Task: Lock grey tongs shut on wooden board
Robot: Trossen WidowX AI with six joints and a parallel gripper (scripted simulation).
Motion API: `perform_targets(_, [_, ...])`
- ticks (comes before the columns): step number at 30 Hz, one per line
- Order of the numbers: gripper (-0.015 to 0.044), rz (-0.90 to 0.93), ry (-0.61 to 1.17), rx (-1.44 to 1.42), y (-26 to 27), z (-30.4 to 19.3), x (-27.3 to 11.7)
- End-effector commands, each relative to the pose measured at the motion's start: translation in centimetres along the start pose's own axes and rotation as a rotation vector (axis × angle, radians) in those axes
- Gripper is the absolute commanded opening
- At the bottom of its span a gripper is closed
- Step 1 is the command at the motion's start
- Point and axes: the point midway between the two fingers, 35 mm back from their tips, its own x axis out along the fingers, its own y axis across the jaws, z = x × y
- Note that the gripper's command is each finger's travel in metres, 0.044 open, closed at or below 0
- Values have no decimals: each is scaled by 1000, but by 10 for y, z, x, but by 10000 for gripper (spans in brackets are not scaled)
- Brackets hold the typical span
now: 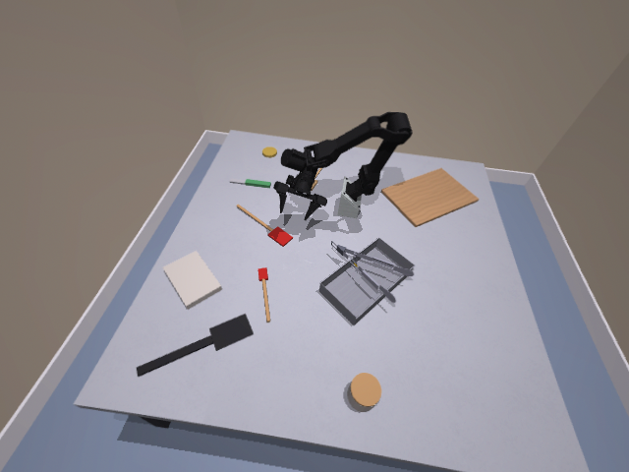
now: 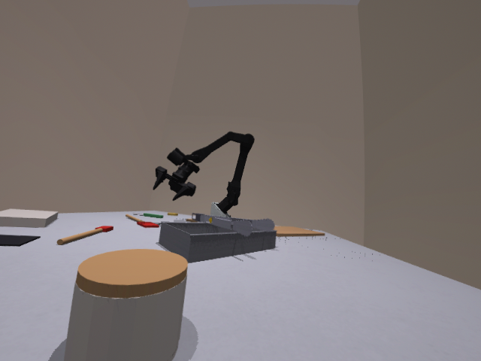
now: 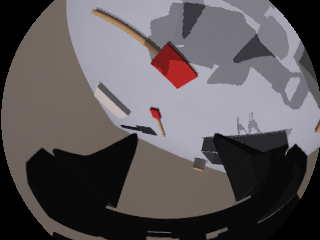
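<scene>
The grey tongs [image 1: 388, 294] [image 2: 243, 226] lie open across the roasting tin [image 1: 336, 307] [image 2: 217, 245], with their arms spread toward the lower right in the top view. A small yellow spot shows near their narrower end. The wooden board [image 1: 431, 198] [image 2: 299, 232] lies at the back right, with nothing on it. My gripper [image 1: 294, 215] [image 2: 164, 194] [image 3: 177, 137] is open and empty. It hangs above the table, to the left of the arm's base and behind and left of the tin, well away from the tongs.
A red spatula [image 1: 280, 236] [image 3: 175, 67] lies near and below the gripper. A smaller red spatula [image 1: 265, 294], a black turner [image 1: 231, 331], a pale block [image 1: 193, 279] and a green-handled tool [image 1: 257, 183] lie left. A wooden-lidded jar [image 1: 366, 389] [image 2: 131, 271] stands at the front.
</scene>
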Motion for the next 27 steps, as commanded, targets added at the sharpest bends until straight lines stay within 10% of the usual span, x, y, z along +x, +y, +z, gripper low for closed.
perform_targets(1, [440, -86, -59, -144, -15, -40, 12])
perform_targets(18, [440, -616, -378, -734, -222, -194, 22])
perform_targets(27, [440, -621, -381, -740, -221, -195, 23])
